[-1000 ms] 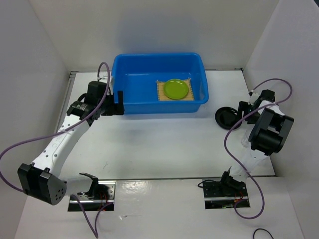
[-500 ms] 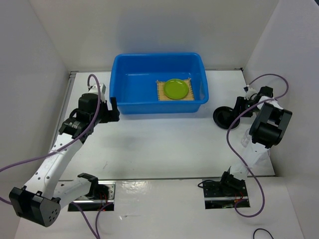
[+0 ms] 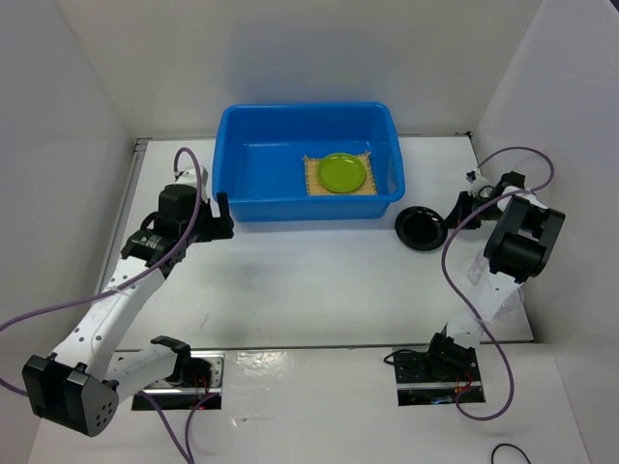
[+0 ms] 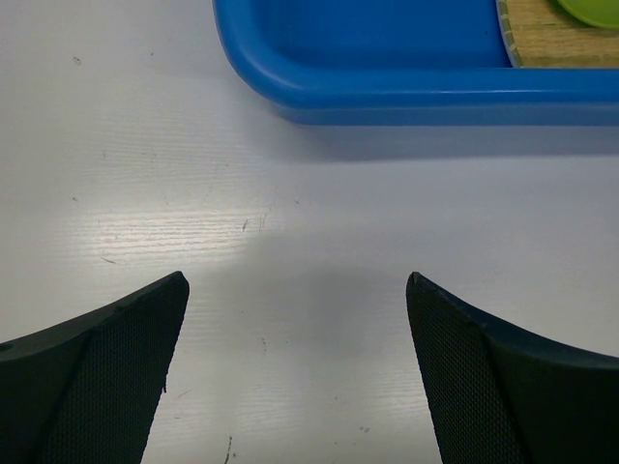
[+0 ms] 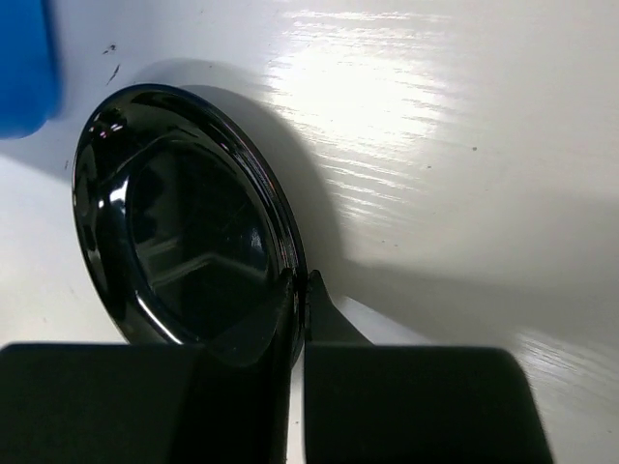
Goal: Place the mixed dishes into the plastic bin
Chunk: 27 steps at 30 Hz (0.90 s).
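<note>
The black dish (image 5: 184,232) looks small, light, hard and shiny, so probably slippery. The right pincer (image 5: 300,290) pinches its thin rim, just beside the blue bin (image 3: 290,205). The left pincer (image 4: 297,285) is wide apart, holding nothing.

left gripper (image 4: 295,288): fingers seen spread wide above white table (image 4: 319,213) | blue bin (image 4: 387,85): rim seen at top | mat (image 4: 551,41) and green plate (image 4: 592,8): glimpsed inside bin, top right
</note>
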### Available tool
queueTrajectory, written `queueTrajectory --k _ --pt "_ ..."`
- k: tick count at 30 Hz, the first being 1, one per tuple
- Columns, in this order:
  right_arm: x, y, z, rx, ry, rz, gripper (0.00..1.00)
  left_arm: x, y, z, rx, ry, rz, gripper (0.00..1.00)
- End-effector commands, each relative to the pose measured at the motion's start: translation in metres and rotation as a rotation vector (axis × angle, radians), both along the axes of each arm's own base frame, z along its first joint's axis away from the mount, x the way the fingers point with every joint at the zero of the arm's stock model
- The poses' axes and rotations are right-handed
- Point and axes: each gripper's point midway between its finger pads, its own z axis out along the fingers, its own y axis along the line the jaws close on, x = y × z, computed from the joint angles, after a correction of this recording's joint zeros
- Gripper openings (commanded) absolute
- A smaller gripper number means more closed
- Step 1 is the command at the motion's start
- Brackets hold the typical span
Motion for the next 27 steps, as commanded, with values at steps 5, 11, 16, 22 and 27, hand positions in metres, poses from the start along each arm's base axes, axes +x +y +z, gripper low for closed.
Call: queueTrajectory --k 5,11,16,22,27 --pt "-0.025 -0.001 -0.009 -0.076 0.06 0.037 0.0 0.009 -0.001 0.007 -0.025 -0.042 0.017 0.99" --pt "-0.026 -0.003 0.057 -0.253 -0.059 0.022 0.0 0.008 -0.002 0.007 -0.03 -0.04 0.01 0.99" --pt "-0.029 -0.009 0.121 -0.365 -0.176 -0.041 0.0 0.009 -0.004 0.009 -0.038 -0.048 0.002 0.99" --pt "-0.028 -0.011 0.208 -0.442 -0.308 -0.118 0.0 0.009 -0.004 0.012 -0.04 -0.057 0.002 0.99" --pt "-0.029 -0.001 0.287 -0.631 -0.422 -0.215 0.0 0.008 -0.004 0.014 -0.042 -0.065 0.002 0.99"
